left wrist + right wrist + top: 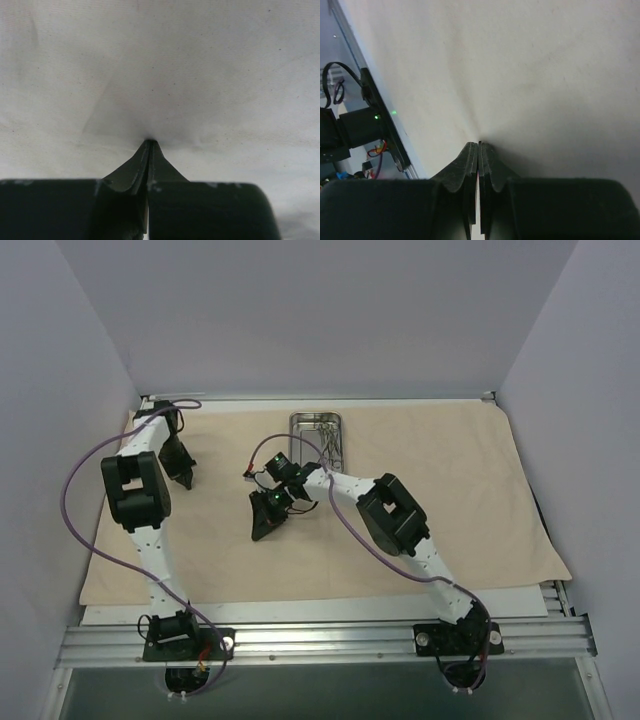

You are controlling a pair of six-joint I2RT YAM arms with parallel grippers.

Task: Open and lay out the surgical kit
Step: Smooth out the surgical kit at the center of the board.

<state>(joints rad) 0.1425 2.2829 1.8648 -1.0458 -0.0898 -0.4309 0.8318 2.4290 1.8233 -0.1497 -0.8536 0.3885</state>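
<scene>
The beige cloth wrap [450,500] lies spread flat over most of the table, with only a strip of white tabletop [300,612] showing along its near edge. At the far middle of the cloth sits the small steel tray [316,422], with thin metal instruments [328,440] lying in it.

The left gripper [186,480] is down on the left part of the cloth, well apart from the tray. Its fingers [141,165] are pressed together, and its tip meets the fabric where faint creases fan outward. Whether a fold is caught between them cannot be told.

The right gripper [260,534] is near the cloth's middle, on the near left of the tray. Its fingers [470,170] are not quite closed, tips against the cloth, which looks smooth around them.
</scene>
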